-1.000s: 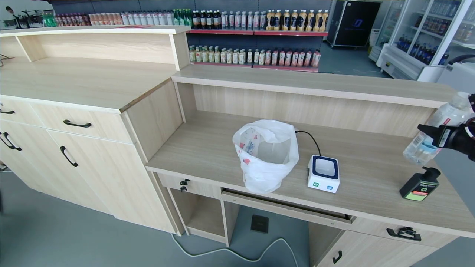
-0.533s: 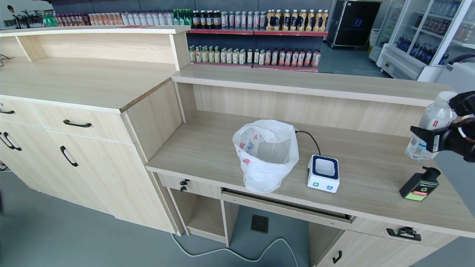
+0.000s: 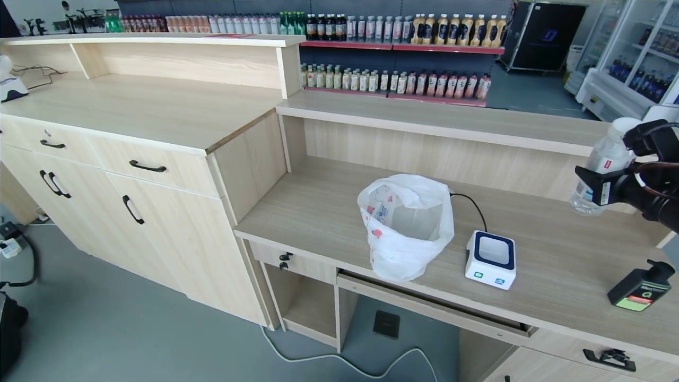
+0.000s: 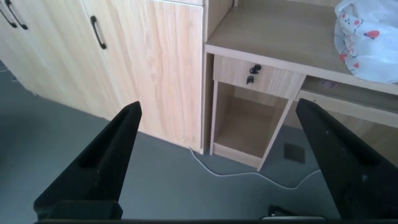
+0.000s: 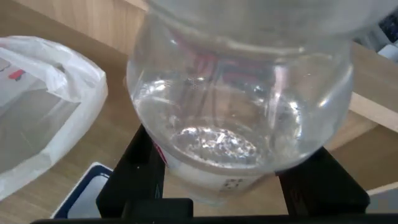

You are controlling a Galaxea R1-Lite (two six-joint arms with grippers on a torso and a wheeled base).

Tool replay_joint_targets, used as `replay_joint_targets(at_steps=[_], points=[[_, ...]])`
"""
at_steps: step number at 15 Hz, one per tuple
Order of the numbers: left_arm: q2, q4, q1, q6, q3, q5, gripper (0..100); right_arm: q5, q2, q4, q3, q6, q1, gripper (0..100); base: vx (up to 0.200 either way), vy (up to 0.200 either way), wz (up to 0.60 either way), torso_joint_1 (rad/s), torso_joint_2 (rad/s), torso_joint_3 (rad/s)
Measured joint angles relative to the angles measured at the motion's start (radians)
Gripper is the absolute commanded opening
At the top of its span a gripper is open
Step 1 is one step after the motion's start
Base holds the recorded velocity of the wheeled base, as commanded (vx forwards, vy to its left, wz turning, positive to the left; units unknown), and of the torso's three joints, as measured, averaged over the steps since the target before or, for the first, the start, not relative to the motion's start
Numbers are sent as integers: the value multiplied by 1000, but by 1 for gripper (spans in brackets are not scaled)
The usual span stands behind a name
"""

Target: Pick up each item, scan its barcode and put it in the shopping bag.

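The right gripper (image 3: pixel 619 163) is clamped on a clear water bottle (image 3: pixel 600 162), one black finger across the front of its label and the other behind its shoulder. The bottle fills the gap between them. It is tilted, with the cap up and leaning toward the robot's right and the base down toward the counter (image 3: pixel 557 249). A little water lies in the rounded base, as the right wrist view shows. Bottle and gripper hang in the air well to the right of the scanner (image 3: pixel 490 260) and higher than it, in front of the counter's raised back ledge and touching nothing else.

The scanner itself — a small white box with a dark-framed window on top — sits near the counter's front edge. A thin black cable (image 3: pixel 472 204) runs from behind it toward the back panel. Just to the left of the scanner stands the white shopping bag (image 3: pixel 392 260), upright with its mouth open and red print on its side. The bag almost touches the scanner; I cannot tell if it does. Well to the right of the scanner, near the front edge, stands a black pump bottle (image 3: pixel 639 286) with a green and red label.

The left gripper (image 4: pixel 214 165) is far to the left of the scanner and higher than it, over the grey floor by the cabinet doors — its fingers spread wide with nothing between them.
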Motion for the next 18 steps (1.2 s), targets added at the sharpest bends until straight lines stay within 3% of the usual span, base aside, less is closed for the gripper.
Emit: replay_joint_targets(at_steps=[3,10,18], points=[[0,0,0,0,0,0,100,-84,51,-40,-44,17,69,0,0,0,600,4,4,2],[0,0,0,0,0,0,100,-115,300,-92,-206,292,158,0,0,0,0,0,0,0],[0,0,0,0,0,0,100,-96,543,-96,-356,324,193,0,0,0,0,0,0,0]])
